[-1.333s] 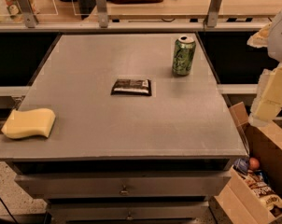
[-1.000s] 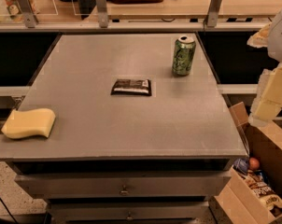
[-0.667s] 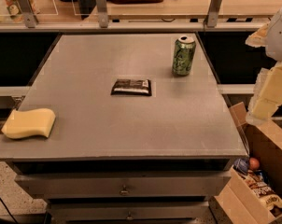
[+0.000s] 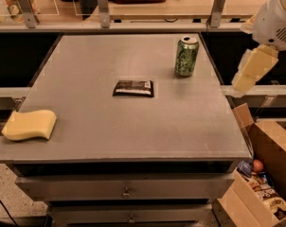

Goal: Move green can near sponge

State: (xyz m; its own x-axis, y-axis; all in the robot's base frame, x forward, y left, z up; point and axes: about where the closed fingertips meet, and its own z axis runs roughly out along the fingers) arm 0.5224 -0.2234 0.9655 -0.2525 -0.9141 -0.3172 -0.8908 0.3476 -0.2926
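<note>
The green can (image 4: 186, 56) stands upright on the far right part of the grey table (image 4: 133, 126), its silver top showing. The pale yellow sponge (image 4: 29, 125) lies at the table's near left corner, far from the can. My gripper (image 4: 248, 72) hangs off the table's right edge, to the right of the can and a little nearer the camera, apart from it and holding nothing that shows. The white arm (image 4: 278, 18) rises above it at the upper right.
A flat dark snack packet (image 4: 133, 88) lies near the table's middle, between the can and the sponge. An open cardboard box (image 4: 263, 174) of goods stands on the floor at the lower right. A railing with posts (image 4: 102, 6) runs behind the table.
My gripper has moved away from the camera and to the left, closer to the table's right edge and the can. The can, packet and sponge have not moved.
</note>
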